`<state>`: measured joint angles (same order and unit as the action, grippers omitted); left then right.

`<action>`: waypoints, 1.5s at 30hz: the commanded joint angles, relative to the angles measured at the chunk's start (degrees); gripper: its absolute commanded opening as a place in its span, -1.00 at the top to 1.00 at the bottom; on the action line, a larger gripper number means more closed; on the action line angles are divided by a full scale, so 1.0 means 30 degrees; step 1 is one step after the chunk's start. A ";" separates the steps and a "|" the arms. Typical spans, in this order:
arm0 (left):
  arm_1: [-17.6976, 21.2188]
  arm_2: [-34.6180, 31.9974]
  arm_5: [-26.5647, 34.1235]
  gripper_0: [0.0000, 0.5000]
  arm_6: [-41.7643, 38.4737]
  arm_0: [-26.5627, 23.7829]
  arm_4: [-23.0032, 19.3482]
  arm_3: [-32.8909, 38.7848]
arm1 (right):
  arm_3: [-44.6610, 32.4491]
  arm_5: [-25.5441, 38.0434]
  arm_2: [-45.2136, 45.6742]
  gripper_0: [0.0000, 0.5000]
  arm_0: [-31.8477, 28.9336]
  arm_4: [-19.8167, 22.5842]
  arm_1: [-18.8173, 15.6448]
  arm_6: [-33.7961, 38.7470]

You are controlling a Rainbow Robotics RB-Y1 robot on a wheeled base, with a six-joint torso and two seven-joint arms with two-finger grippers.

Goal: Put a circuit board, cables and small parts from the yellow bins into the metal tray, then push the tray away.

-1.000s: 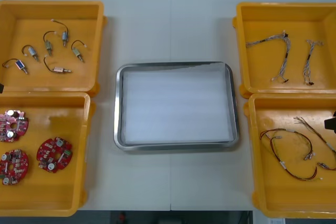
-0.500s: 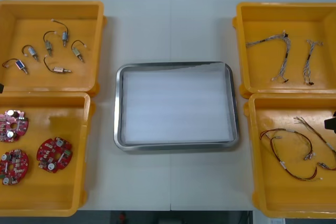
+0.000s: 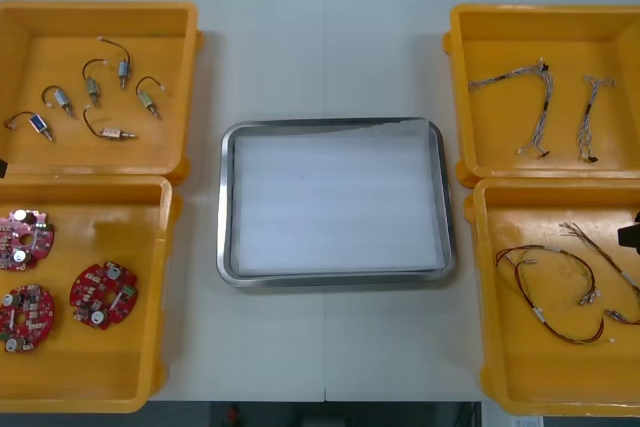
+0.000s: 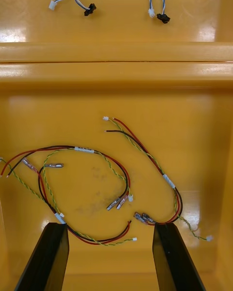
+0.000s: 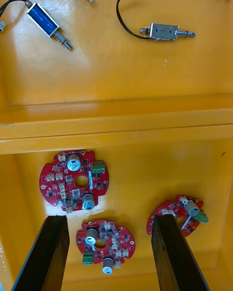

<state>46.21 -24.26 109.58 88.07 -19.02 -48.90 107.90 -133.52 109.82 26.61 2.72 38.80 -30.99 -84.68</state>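
So far the metal tray [image 3: 226, 197] is empty; left end effector [image 5: 109, 219] hangs spread over circuit boards [image 5: 75, 179], right end effector [image 4: 109, 226] spread over red and yellow cables [image 4: 80, 149].

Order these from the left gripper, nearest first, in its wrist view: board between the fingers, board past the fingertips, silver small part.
1. Nearest circuit board, between the left gripper's open fingers.
2. Second circuit board, just past the fingertips.
3. Silver small metal part, farthest, in the next yellow bin.
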 commanded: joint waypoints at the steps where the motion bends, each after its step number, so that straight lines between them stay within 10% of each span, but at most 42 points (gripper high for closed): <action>1: -0.0080 -0.0145 0.0140 -1.00 -0.0910 -0.0397 0.0156 0.0568 | -0.0641 0.0060 -0.0285 -1.00 -0.0322 0.0163 0.0163 0.0834; 45: 0.0096 0.0353 0.0140 -1.00 -0.1291 0.0130 0.0273 0.0304 | -0.0963 0.0060 0.0916 -1.00 0.0001 0.0632 -0.1097 0.0424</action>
<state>46.08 -24.02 109.61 88.07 -18.78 -48.78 107.81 -134.42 109.82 27.49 3.63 40.11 -32.04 -84.68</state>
